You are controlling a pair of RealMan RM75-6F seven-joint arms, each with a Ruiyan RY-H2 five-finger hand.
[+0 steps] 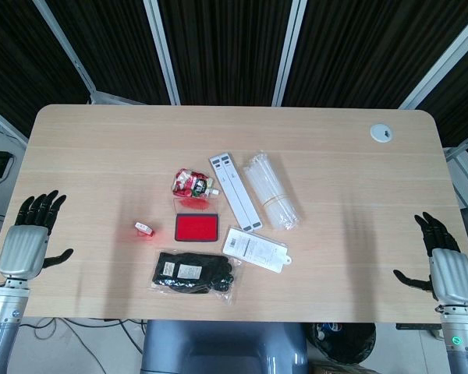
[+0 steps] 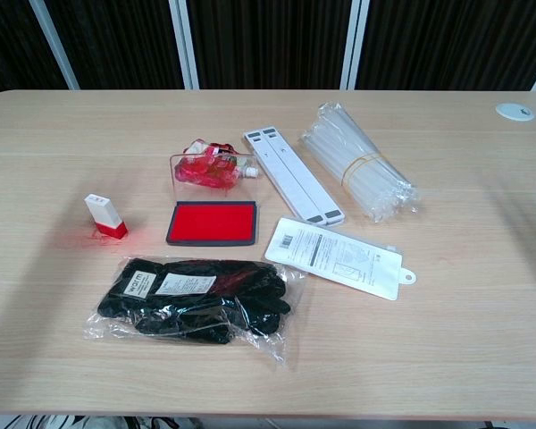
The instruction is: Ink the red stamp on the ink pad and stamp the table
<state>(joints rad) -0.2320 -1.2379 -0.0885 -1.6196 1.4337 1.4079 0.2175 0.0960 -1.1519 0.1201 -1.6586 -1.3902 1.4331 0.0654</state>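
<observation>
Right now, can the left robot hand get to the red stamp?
Probably yes. The left robot hand is open at the table's left edge, and only bare table lies between it and the red stamp, which stands apart from the ink pad.

We see clutter mid-table (image 2: 482, 357): bagged black gloves (image 2: 196, 299) nearest the front edge, a flat white packet (image 2: 335, 256) just right of them. Further back, a red-and-white pouch (image 2: 207, 168), a white hinged stand (image 2: 292, 174) lying diagonal, and a banded bundle of clear tubes (image 2: 357, 161) toward the right. White grommet (image 1: 381, 132) near the back-right corner.
</observation>
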